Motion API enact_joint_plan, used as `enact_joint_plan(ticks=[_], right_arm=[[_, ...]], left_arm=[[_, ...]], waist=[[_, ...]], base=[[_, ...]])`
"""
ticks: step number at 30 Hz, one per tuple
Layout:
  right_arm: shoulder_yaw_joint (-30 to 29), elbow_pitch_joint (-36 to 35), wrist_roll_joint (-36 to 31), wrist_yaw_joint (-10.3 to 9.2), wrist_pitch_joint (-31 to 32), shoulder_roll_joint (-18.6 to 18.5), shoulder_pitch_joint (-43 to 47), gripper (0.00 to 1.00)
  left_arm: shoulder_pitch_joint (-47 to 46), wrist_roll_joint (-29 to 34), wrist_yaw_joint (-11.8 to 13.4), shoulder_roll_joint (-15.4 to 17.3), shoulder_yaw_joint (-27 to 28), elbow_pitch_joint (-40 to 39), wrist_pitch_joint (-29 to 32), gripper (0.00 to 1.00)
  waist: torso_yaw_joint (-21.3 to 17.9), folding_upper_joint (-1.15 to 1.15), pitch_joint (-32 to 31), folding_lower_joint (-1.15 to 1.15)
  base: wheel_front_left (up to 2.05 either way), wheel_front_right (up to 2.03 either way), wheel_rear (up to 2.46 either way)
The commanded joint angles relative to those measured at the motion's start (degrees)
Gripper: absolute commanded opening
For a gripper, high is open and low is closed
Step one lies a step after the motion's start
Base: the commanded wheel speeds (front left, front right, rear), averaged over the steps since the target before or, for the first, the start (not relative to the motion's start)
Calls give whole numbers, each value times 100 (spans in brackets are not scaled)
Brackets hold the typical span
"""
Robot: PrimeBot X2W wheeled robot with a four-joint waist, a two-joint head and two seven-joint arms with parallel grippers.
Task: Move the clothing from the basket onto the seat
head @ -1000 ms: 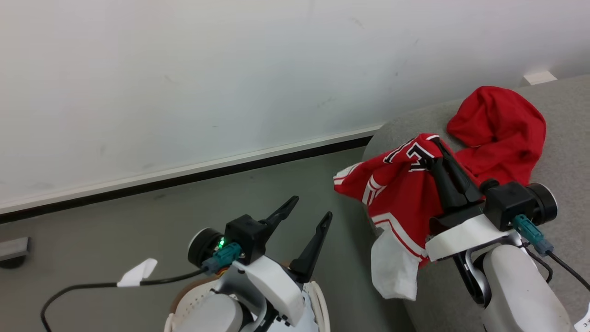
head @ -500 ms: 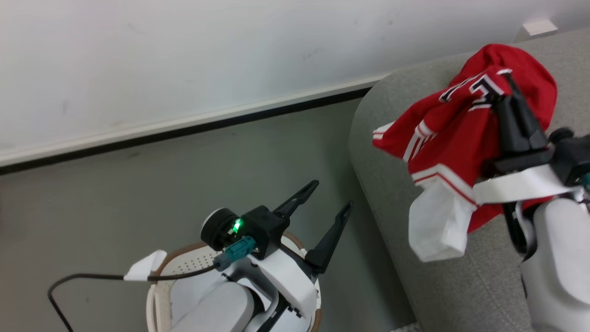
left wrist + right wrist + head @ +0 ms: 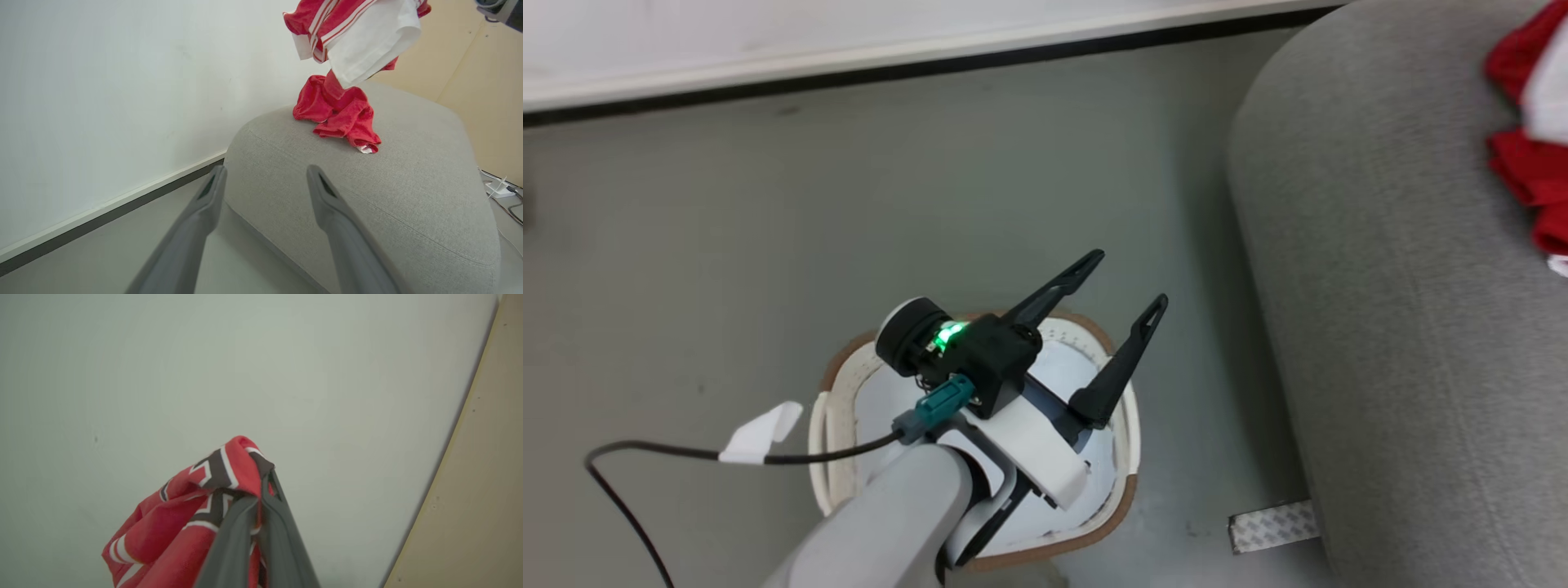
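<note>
Carrying step: the right end effector (image 3: 264, 486), clamped shut on a red jersey with black-and-white lettering (image 3: 175, 526), hangs it above the large light-grey fabric seat (image 3: 388, 196), top of the left wrist view. The left end effector (image 3: 1129, 279) gapes empty over the oval cream-white basket (image 3: 837, 371). Next, likely lower and release.

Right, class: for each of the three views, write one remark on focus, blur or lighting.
Head view: the clothing at the right edge is smeared, the left gripper crisp, its green light glowing. Left wrist view: its own fingers look soft, the seat sharp under even light. Right wrist view: the right gripper, shut on the jersey, blurs toward the lens; the lettering is sharper.
</note>
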Motion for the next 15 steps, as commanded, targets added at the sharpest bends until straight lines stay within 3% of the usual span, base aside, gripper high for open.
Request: enact_joint_plan(ticks=[1, 4, 6, 15], right_arm=[[-194, 116, -113, -15, 40, -112, -100, 0], [-833, 569, -472, -15, 152, -358, -217, 0], [-1240, 791, -755, -15, 187, -325, -83, 0], [-2865, 1608, -1729, -15, 69, 458, 777, 0]], left_arm=[[-52, 22, -11, 37, 19, 13, -70, 100], [-25, -2, -18, 51, -2, 60, -92, 100], [13, -18, -36, 81, -30, 94, -99, 100], [165, -101, -5, 223, -37, 143, -88, 100]], waist=[[201, 0, 190, -1], [310, 0, 249, -1], [363, 0, 280, -1], [409, 0, 299, -1]], base=[[0, 0, 0], [0, 0, 0], [0, 0, 0], [0, 0, 0]])
